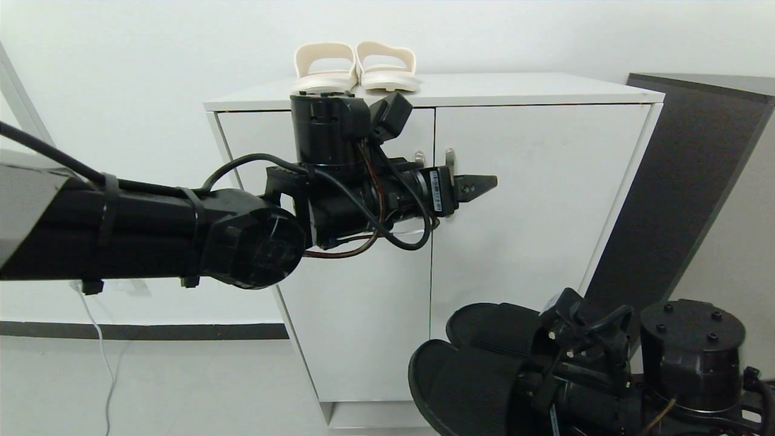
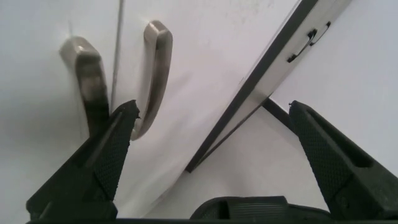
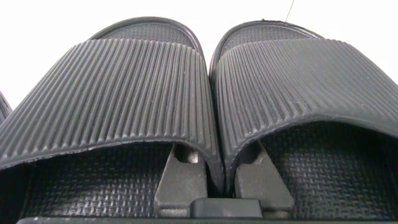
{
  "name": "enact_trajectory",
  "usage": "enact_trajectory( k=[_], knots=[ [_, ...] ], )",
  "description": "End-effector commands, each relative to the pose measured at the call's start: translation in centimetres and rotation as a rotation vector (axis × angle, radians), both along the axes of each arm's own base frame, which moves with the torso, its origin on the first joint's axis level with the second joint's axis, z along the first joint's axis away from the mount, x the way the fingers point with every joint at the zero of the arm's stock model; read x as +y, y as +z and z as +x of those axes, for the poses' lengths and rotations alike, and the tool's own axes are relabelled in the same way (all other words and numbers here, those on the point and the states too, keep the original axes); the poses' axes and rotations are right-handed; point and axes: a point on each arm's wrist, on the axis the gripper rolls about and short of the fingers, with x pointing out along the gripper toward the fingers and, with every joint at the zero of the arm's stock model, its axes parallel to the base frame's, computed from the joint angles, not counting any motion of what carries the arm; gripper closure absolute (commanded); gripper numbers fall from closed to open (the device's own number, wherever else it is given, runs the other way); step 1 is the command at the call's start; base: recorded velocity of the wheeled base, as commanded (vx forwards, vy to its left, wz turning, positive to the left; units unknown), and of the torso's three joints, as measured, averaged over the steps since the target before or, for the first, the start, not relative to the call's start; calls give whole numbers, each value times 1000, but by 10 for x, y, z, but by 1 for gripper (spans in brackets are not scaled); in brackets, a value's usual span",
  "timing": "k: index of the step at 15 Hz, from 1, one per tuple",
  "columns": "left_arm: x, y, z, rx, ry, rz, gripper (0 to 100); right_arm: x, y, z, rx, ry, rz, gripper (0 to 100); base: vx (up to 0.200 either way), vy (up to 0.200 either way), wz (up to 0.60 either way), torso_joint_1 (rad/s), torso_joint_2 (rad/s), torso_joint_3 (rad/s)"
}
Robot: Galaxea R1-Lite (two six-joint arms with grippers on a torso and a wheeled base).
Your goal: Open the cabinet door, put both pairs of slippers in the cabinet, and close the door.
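The white cabinet (image 1: 533,200) has both flat doors shut, with two curved brushed-metal handles (image 2: 152,74) side by side at the seam. The left gripper (image 2: 211,118) hangs directly before them, its ridged black jaws spread wide and empty. On the cabinet's top lie smooth cream slippers (image 1: 356,68). Low before its right door, the right gripper (image 3: 221,180) pinches the ribbed black slippers (image 1: 478,357) together. A dark panel (image 1: 684,200) stands just beside the cabinet's right side, and a white cable (image 1: 103,357) trails to its left.
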Motion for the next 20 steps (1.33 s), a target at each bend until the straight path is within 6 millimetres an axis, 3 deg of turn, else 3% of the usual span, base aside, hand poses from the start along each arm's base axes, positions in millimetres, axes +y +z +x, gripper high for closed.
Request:
enact_trajectory(
  k=[1,8,9,15,20],
  knots=[
    [-4,0,5,2,0,1,0,0,0,0,1,1,-1,100,0,0,0,0,0,0],
    [-17,-14,18,19,-6,10,0,0,-2,-1,7,6,-5,100,0,0,0,0,0,0],
    [-16,-14,19,20,-4,9,100,-1,-3,-1,10,6,-8,100,0,0,0,0,0,0],
    [-11,-13,13,25,-3,13,100,-2,-5,-3,16,15,-13,100,0,0,0,0,0,0],
    [-2,-4,-8,20,-15,12,100,-5,-2,-12,-12,122,37,100,0,0,0,0,0,0]
  ],
)
